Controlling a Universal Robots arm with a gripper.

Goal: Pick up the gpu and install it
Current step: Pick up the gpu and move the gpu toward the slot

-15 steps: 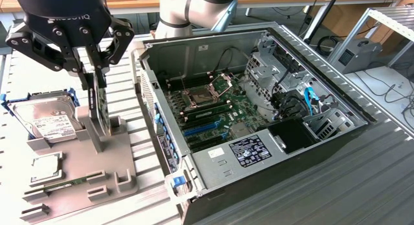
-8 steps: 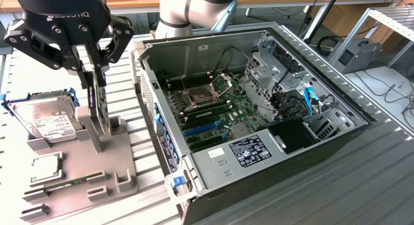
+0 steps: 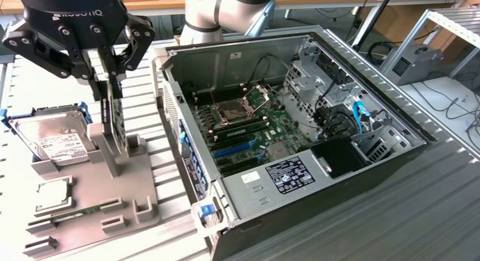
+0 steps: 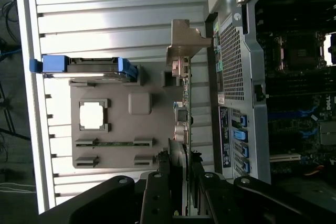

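**benchrat:** Left to right in the exterior view: the drive (image 3: 53, 138) sits in its blue caddy at the holder's (image 3: 98, 188) far left corner. Next is the gpu (image 3: 118, 123), held on edge above the holder's edge that faces the case (image 3: 338, 216). Its lower edge looks clear of the slot, so I'd say it's already lifted.

**solderjoe:** And the gripper?

**benchrat:** The gripper (image 3: 109, 75) hangs straight down over the card. Its fingers (image 4: 157, 198) are pinched on the gpu's upper edge, one on each face. In the wrist view the black fan (image 4: 177, 156) sits just past the fingertips, and the silver bracket (image 4: 185, 38) is at the card's far end.

**solderjoe:** How do you reckon it handles?

**benchrat:** My guess is light and stiff. It's a thin board, so it won't sag, but it's fragile. The fan blades and the little parts on the faces don't want squeezing, and the contact edge shouldn't get scraped sideways.

**solderjoe:** So where would you grab it?

**benchrat:** Pretty much where it's being held: on the top edge, near the middle of its length, with the pads on bare board or the solid heatsink body. A thin card can pivot between flat pads if it's held near one end, and the bracket end looks heavier.
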